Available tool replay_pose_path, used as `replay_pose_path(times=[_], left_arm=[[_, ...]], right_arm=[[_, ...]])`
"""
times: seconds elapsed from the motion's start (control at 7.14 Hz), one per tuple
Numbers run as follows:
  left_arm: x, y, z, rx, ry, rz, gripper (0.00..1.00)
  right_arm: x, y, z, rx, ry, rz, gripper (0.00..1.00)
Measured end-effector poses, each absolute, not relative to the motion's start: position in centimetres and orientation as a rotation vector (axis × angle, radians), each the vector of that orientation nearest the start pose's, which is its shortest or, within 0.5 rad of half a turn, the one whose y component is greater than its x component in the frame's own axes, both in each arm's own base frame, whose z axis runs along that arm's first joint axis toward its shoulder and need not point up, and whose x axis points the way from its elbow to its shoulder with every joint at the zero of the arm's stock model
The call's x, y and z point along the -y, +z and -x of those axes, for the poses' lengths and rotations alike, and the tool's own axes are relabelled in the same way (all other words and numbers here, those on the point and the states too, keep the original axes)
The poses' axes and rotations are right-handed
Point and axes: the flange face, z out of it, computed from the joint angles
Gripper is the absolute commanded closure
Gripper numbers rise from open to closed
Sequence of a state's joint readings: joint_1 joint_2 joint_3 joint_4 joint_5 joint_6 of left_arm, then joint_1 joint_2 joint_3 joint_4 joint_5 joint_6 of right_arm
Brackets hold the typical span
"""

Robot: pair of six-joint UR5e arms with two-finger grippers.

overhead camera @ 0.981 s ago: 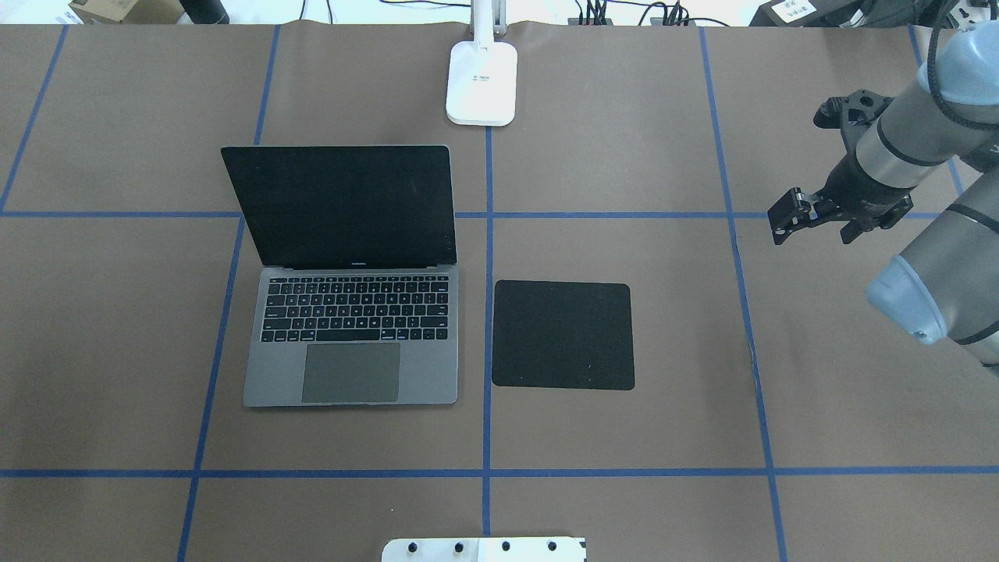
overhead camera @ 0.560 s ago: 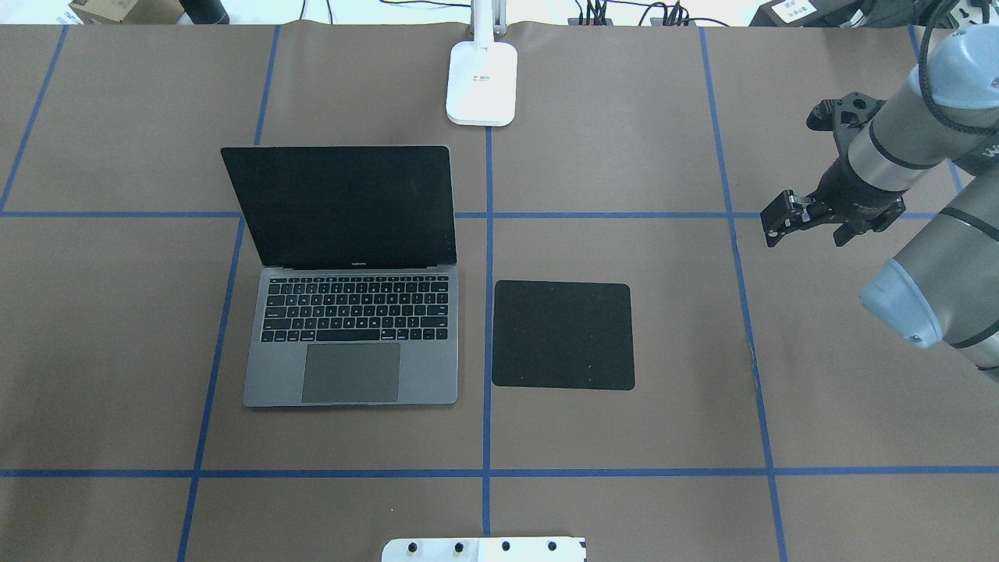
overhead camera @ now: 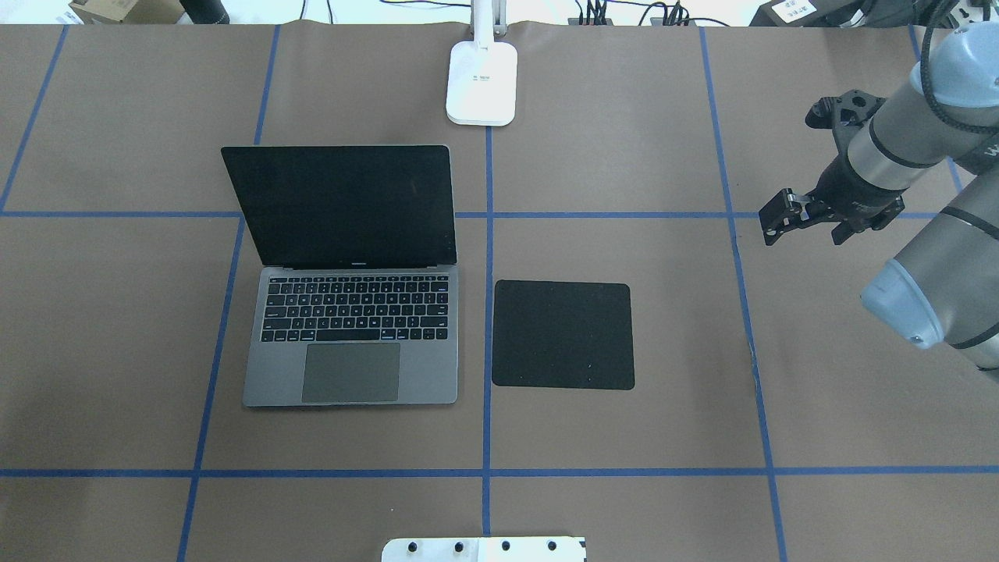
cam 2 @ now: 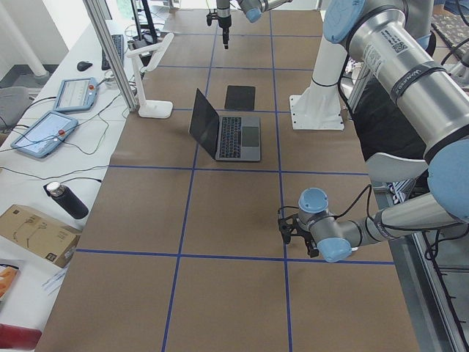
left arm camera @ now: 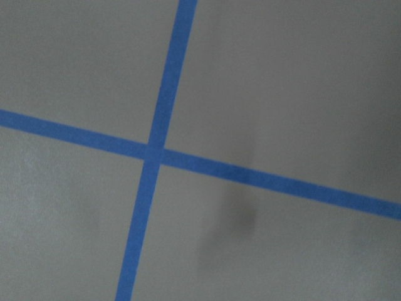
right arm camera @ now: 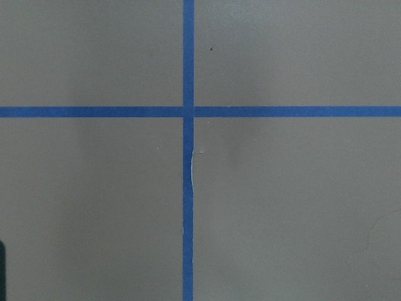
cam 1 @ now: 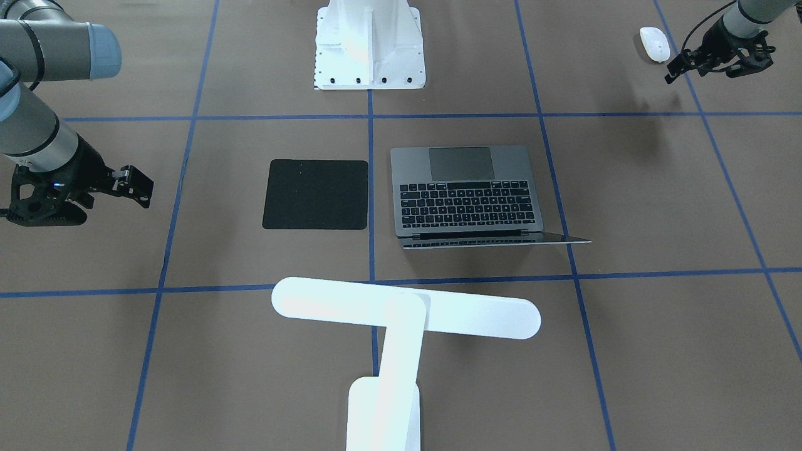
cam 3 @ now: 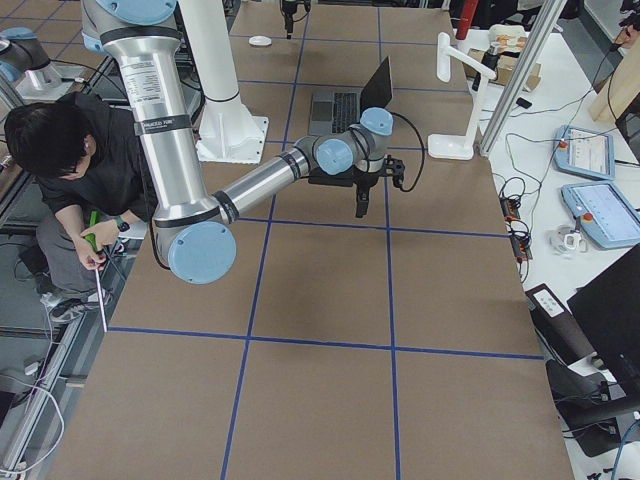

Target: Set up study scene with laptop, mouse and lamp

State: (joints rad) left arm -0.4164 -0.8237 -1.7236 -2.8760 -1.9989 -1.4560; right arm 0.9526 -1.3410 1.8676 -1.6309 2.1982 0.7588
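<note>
Judging from the layout, looks set on fetching the mouse (cam 1: 655, 44), lying at upper right of the front-facing view near the left gripper (cam 1: 671, 75), with the laptop (overhead camera: 351, 343) open at centre-left of the overhead view and the lamp (overhead camera: 481, 86) at top centre. Both that one and the right gripper (overhead camera: 773, 222) are open. Probably calls next for lifting the mouse onto the black mouse pad (overhead camera: 562, 334).

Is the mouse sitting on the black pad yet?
No, the black pad is bare; the mouse lies far away near the table's corner.
</note>
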Motion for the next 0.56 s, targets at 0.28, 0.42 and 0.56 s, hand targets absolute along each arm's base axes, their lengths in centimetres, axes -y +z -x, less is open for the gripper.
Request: replay_pose_path(times=[0.28,0.42,0.56], left_arm=[[13.6,69.7,-12.2,-0.771,-0.083,0.274,0.00],[13.0,69.7,-12.8,-0.762,-0.059,0.303,0.00],[12.4,69.6,-13.3,-0.759,-0.033,0.322,0.00]], right_arm=[[50.0,40.4,26.3,0.760,-0.012,0.036,0.00],[50.0,40.4,26.3,0.757,-0.012,0.033,0.00],[50.0,40.4,26.4,0.756,-0.013,0.032,0.00]])
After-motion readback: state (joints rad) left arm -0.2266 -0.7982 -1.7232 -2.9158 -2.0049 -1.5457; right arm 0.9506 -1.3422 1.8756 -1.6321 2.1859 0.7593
